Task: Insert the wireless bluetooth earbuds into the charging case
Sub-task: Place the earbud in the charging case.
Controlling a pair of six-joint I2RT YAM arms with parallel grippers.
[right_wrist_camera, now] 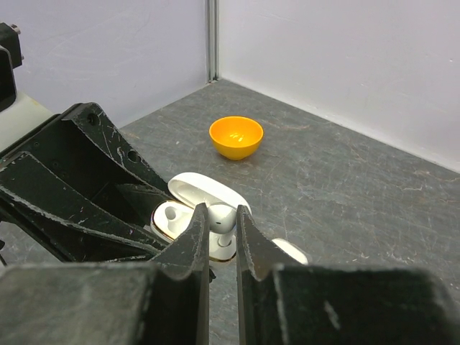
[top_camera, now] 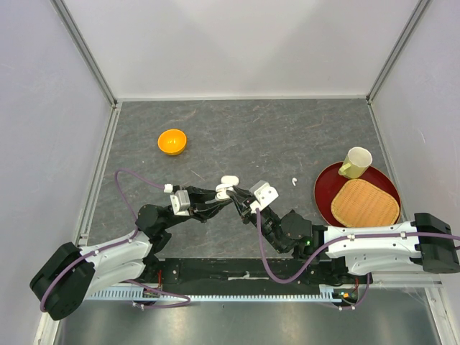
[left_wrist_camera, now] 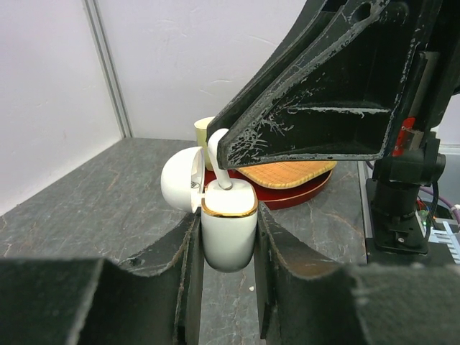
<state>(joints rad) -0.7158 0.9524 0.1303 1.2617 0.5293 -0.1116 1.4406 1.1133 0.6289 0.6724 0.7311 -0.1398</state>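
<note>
My left gripper [left_wrist_camera: 228,248] clamps the open case [left_wrist_camera: 230,215]; my right gripper [right_wrist_camera: 222,233] pinches an earbud [left_wrist_camera: 218,159], stem at its socket. I should press straight down, slowly, keeping the case steady.

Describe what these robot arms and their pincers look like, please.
The left arm and right arm match: white shells, black joints, a purple cable looping along each. The left gripper and right gripper are black, wedge-shaped, scratched whitish.

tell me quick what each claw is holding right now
left claw: closed on the open charging case
right claw: closed on an earbud, stem down at the case's top
</note>
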